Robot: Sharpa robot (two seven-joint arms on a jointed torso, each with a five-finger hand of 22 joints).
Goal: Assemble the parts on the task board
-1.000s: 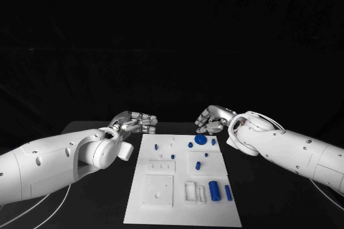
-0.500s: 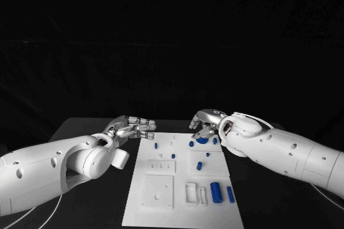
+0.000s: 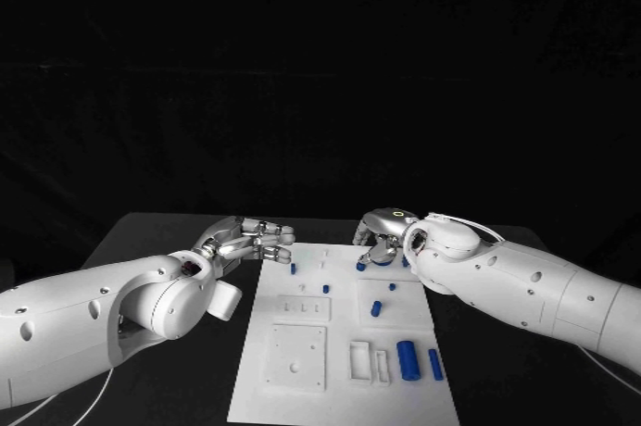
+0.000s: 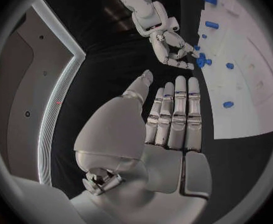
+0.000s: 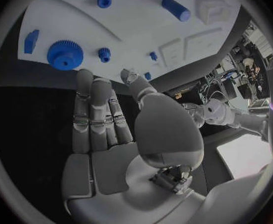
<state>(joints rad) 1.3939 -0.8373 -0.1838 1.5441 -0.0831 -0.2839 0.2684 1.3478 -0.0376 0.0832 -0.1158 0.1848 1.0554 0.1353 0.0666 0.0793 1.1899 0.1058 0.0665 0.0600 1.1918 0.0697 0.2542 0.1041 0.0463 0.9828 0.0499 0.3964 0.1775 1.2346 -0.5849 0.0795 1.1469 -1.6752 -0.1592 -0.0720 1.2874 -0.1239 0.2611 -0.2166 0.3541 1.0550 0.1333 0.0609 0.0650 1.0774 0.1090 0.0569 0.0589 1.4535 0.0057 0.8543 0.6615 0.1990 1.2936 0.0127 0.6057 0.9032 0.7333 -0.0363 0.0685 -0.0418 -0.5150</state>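
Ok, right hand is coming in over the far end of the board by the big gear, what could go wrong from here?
1. The right hand hangs open above the blue gear; a smaller gear and a blue block sit close by, so closing fingers could knock them.
2. In the head view the hand covers the gear, so the grasp may be hard to check there.
3. The gear lies near the task board edge and might slide off.

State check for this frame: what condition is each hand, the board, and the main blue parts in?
left hand: holds nothing, fingers apart, beside the board's far left corner
right hand: holds nothing, reaching over the board's far right corner
task board: flat on the table
blue gear: lies on the board, just beyond the right hand's fingertips
large blue cylinder: lying on its side on the board
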